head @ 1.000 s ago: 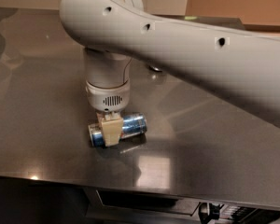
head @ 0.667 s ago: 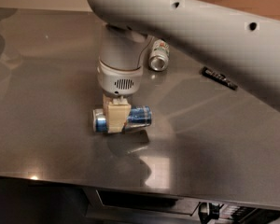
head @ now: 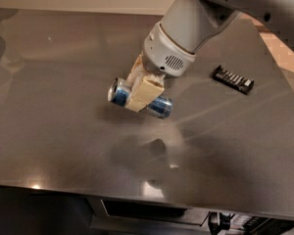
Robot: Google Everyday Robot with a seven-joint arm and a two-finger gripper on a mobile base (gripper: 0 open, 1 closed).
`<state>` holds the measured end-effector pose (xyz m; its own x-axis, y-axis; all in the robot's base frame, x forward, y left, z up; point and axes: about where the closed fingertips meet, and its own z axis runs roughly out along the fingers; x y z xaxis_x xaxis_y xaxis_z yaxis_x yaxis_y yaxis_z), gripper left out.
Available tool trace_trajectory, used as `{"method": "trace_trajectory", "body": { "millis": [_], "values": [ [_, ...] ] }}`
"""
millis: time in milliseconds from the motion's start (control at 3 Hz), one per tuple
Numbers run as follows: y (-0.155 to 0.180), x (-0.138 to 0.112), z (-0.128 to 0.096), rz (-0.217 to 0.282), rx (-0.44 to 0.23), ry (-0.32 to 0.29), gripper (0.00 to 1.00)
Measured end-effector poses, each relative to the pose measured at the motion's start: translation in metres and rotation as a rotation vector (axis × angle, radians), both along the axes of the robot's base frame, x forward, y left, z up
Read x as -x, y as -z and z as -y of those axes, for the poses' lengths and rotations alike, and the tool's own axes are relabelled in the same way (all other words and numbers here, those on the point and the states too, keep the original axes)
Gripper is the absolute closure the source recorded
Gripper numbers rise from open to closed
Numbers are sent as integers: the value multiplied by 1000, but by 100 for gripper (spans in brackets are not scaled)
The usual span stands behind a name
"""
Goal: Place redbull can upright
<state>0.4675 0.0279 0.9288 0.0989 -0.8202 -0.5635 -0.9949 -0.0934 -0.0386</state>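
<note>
Closest to me is the front lip of the grey metal table (head: pixel 49 131), with a dull sheen across its top, and a little way in lies a dark shadow (head: pixel 147 151) with nothing sitting on it. That tells me the redbull can (head: pixel 159 106) just above hangs clear of the surface. The can is on its side, tilted, its silver end toward the left and slightly higher, its blue body sloping down to the right. The gripper (head: pixel 137 96) is clamped across the can's middle, and the cream fingers (head: pixel 146 89) cover most of the waist, so only the two ends show. I'd call it a light thing, stiff enough along its length but thin-walled, so a hard squeeze could dent it, and the smooth painted metal looks liable to slide or twist between the pads. A hold around the middle of the cylinder seems the sensible place, since it keeps either end from dragging the can round. To stand it up, though, the wrist would have to turn until one silver end faces straight down. A slim, tall can has a small base, so it would want setting down squarely before any release. Farther back, right of the wrist and well apart from the can, a small black strip (head: pixel 232 79) lies flat on the table.
</note>
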Motion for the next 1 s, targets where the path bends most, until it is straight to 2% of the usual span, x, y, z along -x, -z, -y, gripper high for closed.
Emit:
{"method": "trace_trajectory", "body": {
  "millis": [667, 1000],
  "values": [
    [-23, -11, 31, 60, -429, 152, 100],
    [-24, -13, 42, 67, -598, 209, 100]
  ]
}}
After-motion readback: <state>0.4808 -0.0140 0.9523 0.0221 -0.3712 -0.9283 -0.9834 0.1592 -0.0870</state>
